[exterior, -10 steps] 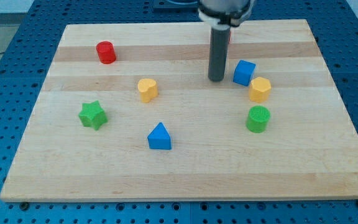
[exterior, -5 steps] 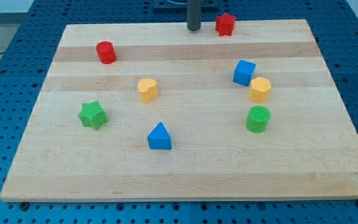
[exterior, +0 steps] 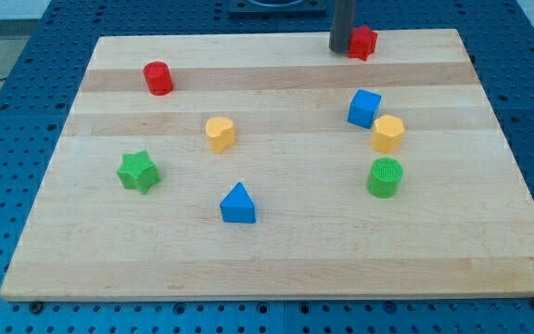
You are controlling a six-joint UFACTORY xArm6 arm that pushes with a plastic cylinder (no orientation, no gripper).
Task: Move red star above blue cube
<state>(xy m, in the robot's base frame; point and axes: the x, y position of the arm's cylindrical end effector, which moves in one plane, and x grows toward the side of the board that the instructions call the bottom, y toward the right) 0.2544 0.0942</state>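
The red star (exterior: 363, 42) lies at the board's top edge, right of centre. My tip (exterior: 341, 49) stands right against the star's left side. The blue cube (exterior: 364, 109) sits below the star, almost straight under it, well apart from it.
A yellow block (exterior: 388, 134) touches the blue cube's lower right, with a green cylinder (exterior: 385, 177) below it. A red cylinder (exterior: 158, 78) is at upper left, a yellow block (exterior: 220, 134) mid-left, a green star (exterior: 138, 172) at left, a blue triangle (exterior: 238, 204) lower centre.
My tip went from beside the blue cube up to the top edge, then right against the red star. The star slid a little to the right.
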